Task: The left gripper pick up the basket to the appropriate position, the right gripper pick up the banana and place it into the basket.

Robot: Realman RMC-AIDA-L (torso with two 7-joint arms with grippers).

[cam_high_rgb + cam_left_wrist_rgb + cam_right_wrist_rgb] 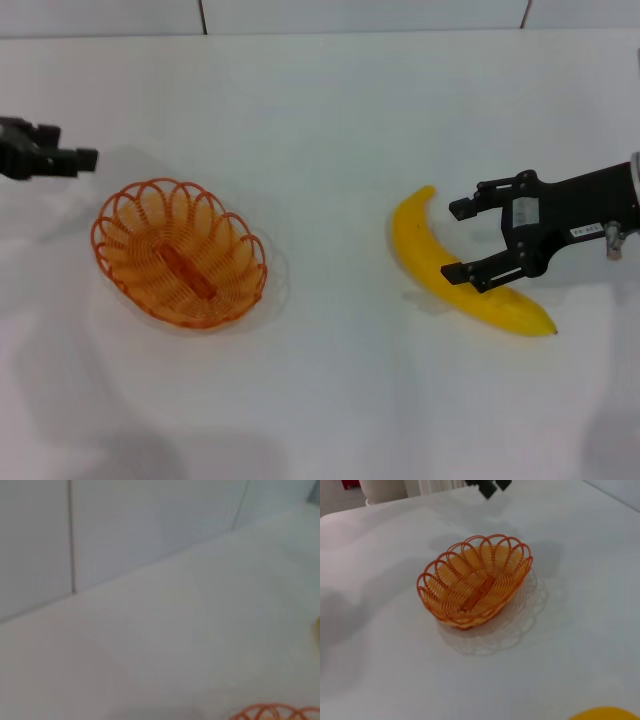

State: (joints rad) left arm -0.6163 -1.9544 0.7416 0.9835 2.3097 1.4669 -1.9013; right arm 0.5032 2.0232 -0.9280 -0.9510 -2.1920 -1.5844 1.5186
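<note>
The orange wire basket (180,252) stands empty on the white table, left of centre; it also shows in the right wrist view (472,582), and its rim shows in the left wrist view (275,713). The left gripper (70,157) hovers just beyond the basket's far-left rim, apart from it, with its fingertips (486,489) spread. The yellow banana (430,255) lies on the table at the right; a sliver of it shows in the right wrist view (605,713). The right gripper (462,240) is open over the banana's middle, one finger above it and one finger beside it.
The white table (330,400) ends at a wall with dark seams (202,15) at the back. A white container (382,490) and a red object (350,484) stand beyond the table's left side.
</note>
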